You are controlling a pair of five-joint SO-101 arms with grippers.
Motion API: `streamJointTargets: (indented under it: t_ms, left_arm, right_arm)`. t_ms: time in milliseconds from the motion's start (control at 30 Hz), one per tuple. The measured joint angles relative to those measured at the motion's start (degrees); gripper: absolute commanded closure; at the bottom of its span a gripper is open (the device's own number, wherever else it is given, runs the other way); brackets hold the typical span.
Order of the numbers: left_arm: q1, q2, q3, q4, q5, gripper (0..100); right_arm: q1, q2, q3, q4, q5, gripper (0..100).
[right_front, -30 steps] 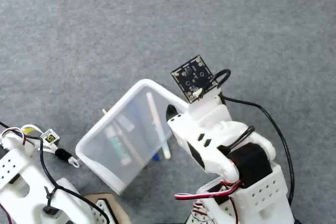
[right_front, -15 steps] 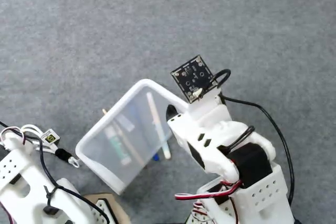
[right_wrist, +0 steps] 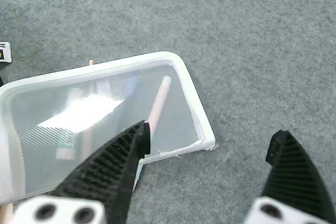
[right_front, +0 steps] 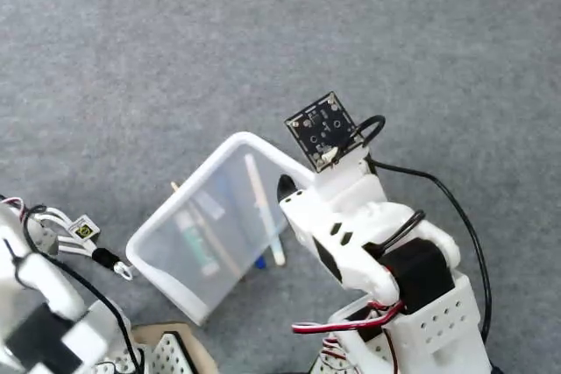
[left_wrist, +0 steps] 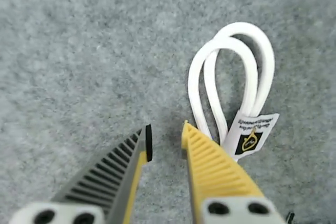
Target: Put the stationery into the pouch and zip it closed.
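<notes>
- Grey, felt-like table surface (right_front: 175,59) across the whole work area.
- Translucent white pouch (right_front: 210,225) lying flat near the middle of the table, set at a slant, just in front of the right arm (right_front: 377,251).
- Stationery seen through the pouch wall: a pale pen (right_front: 261,208) along the side nearest the right arm, a green-marked item (right_front: 198,250) beside it, and something blue (right_front: 260,262) at the near edge.
- Small tan tip (right_front: 173,187) poking out at the pouch's far side; cannot tell what it is.
- Cannot tell whether the zip is open or closed.
- Right gripper (right_wrist: 210,140) above the pouch's corner (right_wrist: 202,135), black fingers spread wide and holding nothing. One finger (right_wrist: 126,150) over the pouch, the other over bare surface. Contact with the pouch not discernible.
- Left arm (right_front: 44,321) at the table's near left corner, well apart from the pouch.
- Left gripper (left_wrist: 166,139) low over bare grey surface, yellow-edged fingers a narrow gap apart with nothing between them.
- White cable loop (left_wrist: 231,77) with a small printed tag (left_wrist: 253,134) just beside one left finger.
</notes>
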Motion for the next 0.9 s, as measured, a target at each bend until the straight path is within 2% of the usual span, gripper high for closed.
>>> streamJointTargets:
  t_ms: [300,600,900]
  left_arm:
    - [0.1,5.5,-7.2,0.0,-0.1,87]
    - [6.2,8.7,-8.6,-0.2,5.3,87]
    - [5.4,11.0,-8.6,-3.9,6.6,87]
  right_arm:
    - [0.0,0.0,0.0,0.0,0.0,63.8]
    - [0.0,0.0,0.0,0.0,0.0,63.8]
    - [0.0,0.0,0.0,0.0,0.0,63.8]
